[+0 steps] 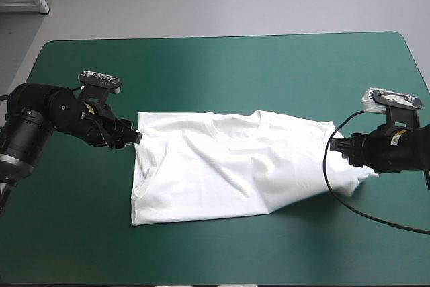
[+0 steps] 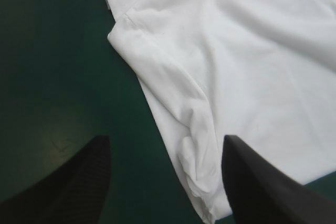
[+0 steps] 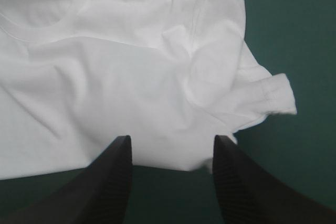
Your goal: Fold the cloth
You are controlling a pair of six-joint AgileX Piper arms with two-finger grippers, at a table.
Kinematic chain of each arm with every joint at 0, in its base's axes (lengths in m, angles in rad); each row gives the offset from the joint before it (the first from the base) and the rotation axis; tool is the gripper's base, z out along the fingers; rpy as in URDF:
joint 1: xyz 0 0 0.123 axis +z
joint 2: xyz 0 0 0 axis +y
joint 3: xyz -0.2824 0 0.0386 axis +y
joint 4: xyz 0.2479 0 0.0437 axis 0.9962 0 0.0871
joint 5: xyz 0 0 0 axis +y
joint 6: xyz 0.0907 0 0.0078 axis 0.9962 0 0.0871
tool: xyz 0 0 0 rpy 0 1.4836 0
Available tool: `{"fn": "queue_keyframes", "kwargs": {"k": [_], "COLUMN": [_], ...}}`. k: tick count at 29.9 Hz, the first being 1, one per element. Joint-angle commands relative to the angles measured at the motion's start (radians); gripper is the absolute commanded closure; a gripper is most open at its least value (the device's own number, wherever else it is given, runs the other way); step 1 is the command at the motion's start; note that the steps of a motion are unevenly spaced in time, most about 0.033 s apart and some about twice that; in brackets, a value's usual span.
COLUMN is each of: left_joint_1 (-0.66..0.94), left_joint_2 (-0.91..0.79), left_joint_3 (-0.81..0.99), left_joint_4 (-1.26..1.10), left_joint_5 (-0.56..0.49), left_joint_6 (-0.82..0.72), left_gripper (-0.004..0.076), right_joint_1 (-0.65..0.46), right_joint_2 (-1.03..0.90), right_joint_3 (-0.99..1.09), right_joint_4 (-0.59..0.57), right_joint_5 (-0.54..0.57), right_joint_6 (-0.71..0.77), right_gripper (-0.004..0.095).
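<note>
The white T-shirt lies partly folded in the middle of the teal-green table, its collar toward the far edge and creases running across it. My left gripper hovers open at the shirt's far-left corner. In the left wrist view the gripper straddles the shirt's rumpled edge, fingers wide apart. My right gripper is open at the shirt's right end. Its wrist view shows the gripper over the near edge of the T-shirt, whose sleeve sticks out beside it.
Bare teal-green cover surrounds the shirt on all sides, with wide room toward the far edge and the near edge. A black cable hangs in a loop from the right arm, over the shirt's right end.
</note>
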Motion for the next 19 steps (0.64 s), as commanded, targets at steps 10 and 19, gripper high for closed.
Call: {"fn": "queue_keyframes", "kwargs": {"k": [10, 19], "left_joint_1": [-0.001, -0.001], "left_joint_2": [-0.030, -0.030], "left_joint_3": [-0.033, -0.033], "left_joint_4": [-0.015, -0.042], "left_joint_5": [0.042, 0.020], "left_joint_6": [-0.002, -0.002], "left_gripper": [0.0283, 0.0283], "right_joint_1": [-0.004, -0.024], "right_joint_2": [-0.050, -0.004], "right_joint_3": [0.145, 0.314], "right_joint_4": [-0.068, -0.205], "right_joint_5": [-0.030, -0.089], "right_joint_6": [0.023, 0.037], "right_gripper": [0.0466, 0.0464]}}
